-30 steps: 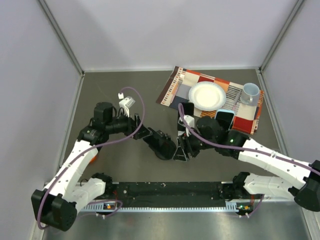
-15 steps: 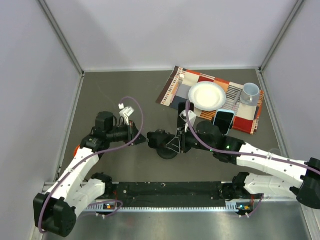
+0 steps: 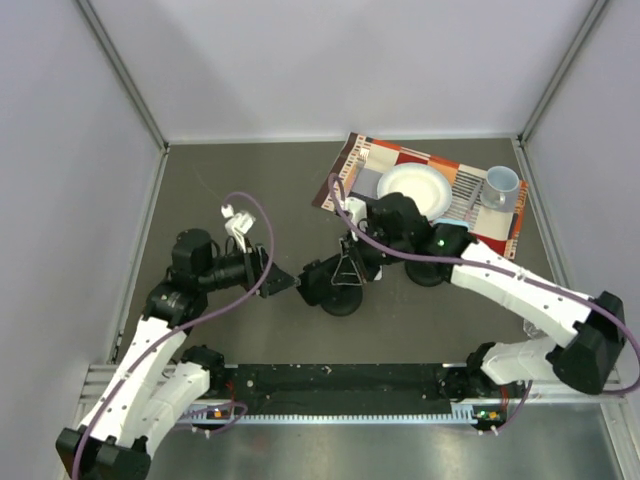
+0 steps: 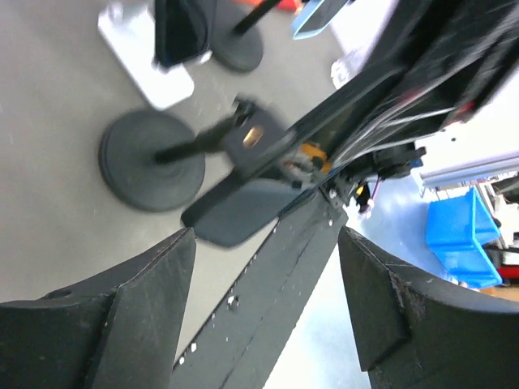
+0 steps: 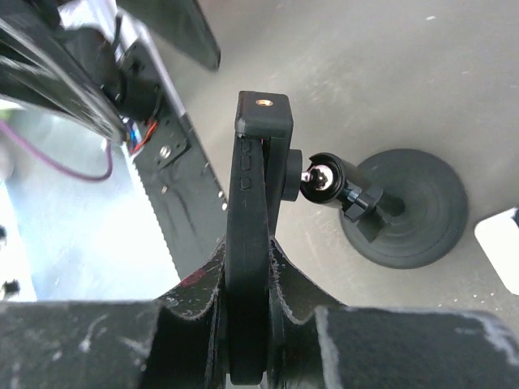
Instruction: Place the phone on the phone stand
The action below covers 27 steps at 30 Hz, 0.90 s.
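The phone (image 5: 247,194) is a thin black slab seen edge-on, with small side buttons. Its far end sits in the clamp head of a black pole stand (image 5: 405,211). My right gripper (image 5: 247,258) is shut on the phone's near end, above the pole stand's round base (image 3: 340,300). In the left wrist view the phone (image 4: 243,212) shows as a dark rounded plate. My left gripper (image 4: 266,243) is open and empty, just left of the pole stand (image 4: 150,158). The white phone stand (image 4: 142,69) sits beyond that base, with a dark upright part on it. In the top view my right arm hides it.
A patterned mat (image 3: 350,175) at the back right carries a white plate (image 3: 412,190) and a mug (image 3: 501,185). A second black round base (image 3: 430,272) stands under my right forearm. The black rail (image 3: 340,380) runs along the near edge.
My right gripper has closed on the phone, and its wrist has swung toward the back. My left gripper shut briefly at the pole stand, then opened.
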Motion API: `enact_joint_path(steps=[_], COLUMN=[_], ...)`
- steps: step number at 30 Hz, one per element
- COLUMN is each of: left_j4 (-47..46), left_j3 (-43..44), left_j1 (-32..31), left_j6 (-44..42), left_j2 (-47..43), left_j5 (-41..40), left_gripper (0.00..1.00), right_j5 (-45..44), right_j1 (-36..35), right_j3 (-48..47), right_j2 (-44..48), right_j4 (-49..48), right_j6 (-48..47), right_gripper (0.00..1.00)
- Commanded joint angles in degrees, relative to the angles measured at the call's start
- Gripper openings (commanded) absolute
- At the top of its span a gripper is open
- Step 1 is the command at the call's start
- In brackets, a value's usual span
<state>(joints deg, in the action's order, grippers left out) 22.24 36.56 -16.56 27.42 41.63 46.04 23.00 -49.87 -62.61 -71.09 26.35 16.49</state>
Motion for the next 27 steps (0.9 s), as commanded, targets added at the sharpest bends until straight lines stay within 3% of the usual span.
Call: enact_joint_path(steps=[1, 4, 6, 9, 15, 18, 27], left_j4=[-5.8, -11.2, -19.0, -20.2, -18.1, -19.0, -20.3], left_j3=[6.9, 8.9, 9.0, 12.2, 16.5, 16.0, 15.0], left_j1=[0.0, -0.1, -0.1, -0.8, -3.0, -4.4, -10.2], left_j6=[-0.4, -0.6, -0.2, -2.5, -6.4, -6.3, -7.0], left_j2=[-2.4, 1.4, 4.8, 12.8, 20.7, 21.8, 25.0], left_j5=[-0.3, 3.1, 10.2, 18.5, 20.4, 20.0, 17.8], left_gripper=[0.76, 0.68, 0.67, 0.66, 0.63, 0.49, 0.39], right_j5=[18.1, 26.5, 31.5, 34.3, 35.7, 35.9, 35.6], right_j1=[2.8, 5.3, 6.1, 7.8, 9.3, 9.3, 9.3], right_j3=[-10.5, -15.0, -18.1, -21.7, -27.6, -28.0, -28.4], right_j2=[-5.2, -9.4, -12.3, -14.8, -20.0, -20.7, -20.7], right_j4=[8.3, 12.7, 16.3, 18.6, 25.6, 25.9, 25.9], right_j6=[-11.2, -14.5, -18.0, -20.0, -24.4, -24.5, -24.8], right_gripper=[0.0, 0.0, 0.0, 0.0, 0.0, 0.0, 0.0])
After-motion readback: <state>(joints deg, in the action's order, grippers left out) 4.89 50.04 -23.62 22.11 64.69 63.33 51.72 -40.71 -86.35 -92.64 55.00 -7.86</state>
